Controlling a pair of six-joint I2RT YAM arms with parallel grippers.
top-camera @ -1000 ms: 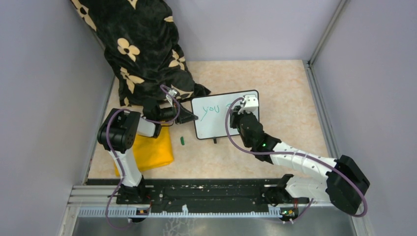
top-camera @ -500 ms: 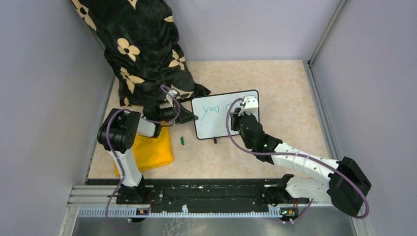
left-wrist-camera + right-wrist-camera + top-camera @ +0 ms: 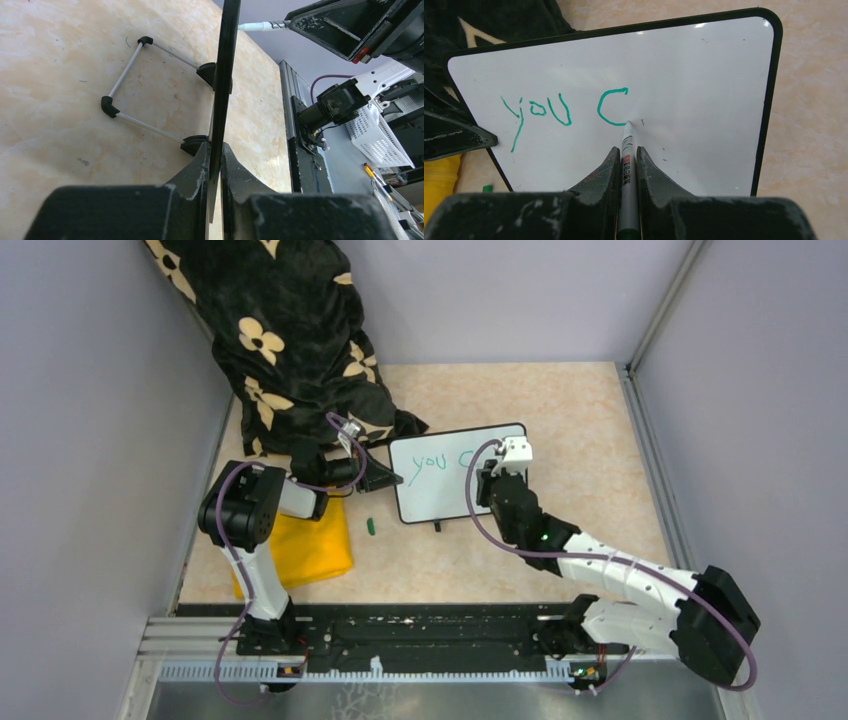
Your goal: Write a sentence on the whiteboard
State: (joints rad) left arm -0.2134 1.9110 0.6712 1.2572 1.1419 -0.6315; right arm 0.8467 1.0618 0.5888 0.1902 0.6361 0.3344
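Whiteboard one; sentence four green letters; left gripper pinching board edge; right gripper pinching one marker.

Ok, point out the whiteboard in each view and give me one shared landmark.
Top external: whiteboard mid-table, left gripper on its edge.
Left wrist: whiteboard edge-on, a thin black line rising from the left gripper.
Right wrist: whiteboard fills most of the picture, green writing on it.
Shared landmark: the left gripper clamping the edge.

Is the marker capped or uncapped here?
Uncapped: the marker, clamped in the right pincer, has its bare tip touching the whiteboard at the foot of the green C.
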